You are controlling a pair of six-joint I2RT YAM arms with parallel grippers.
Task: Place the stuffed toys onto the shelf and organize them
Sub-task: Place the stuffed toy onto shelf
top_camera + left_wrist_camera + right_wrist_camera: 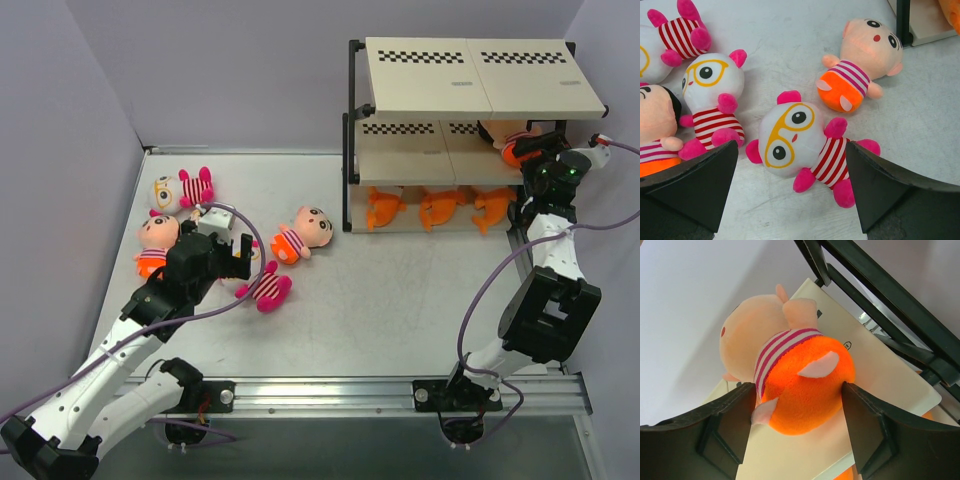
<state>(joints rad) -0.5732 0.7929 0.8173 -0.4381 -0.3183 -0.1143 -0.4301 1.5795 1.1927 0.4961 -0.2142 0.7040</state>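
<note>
My left hand [791, 146] hangs over the desk [400, 300] with its fingers wide apart, and a glasses toy [807, 147] lies face up directly below, between the two fingers and touching neither. What matters for the pick is how the toy is turned. In the left wrist view its head points to about 10 o'clock and its pink feet to about 4 o'clock, so its long axis runs nearly along the line on which my fingers close. I judge that closing now would pinch it head to feet, so I would turn the wrist first and take it across the striped waist. A second glasses toy [712, 100] sits near at 9 o'clock and a doll [860, 65] at 1 o'clock, both apart from the one below. In the top view the shelf [480, 85] lies toward 2 o'clock from this hand, with three sharks [440, 208] lined up on its bottom tier. My right hand [799, 387] is at the 3 o'clock end of the middle tier, where another doll [790, 375] lies on the board with its orange bottom between the fingers. Both fingers look to touch it, but I cannot tell whether they clamp it or only flank it. The left arm is plainly the nearer one to every toy on the desk.
</note>
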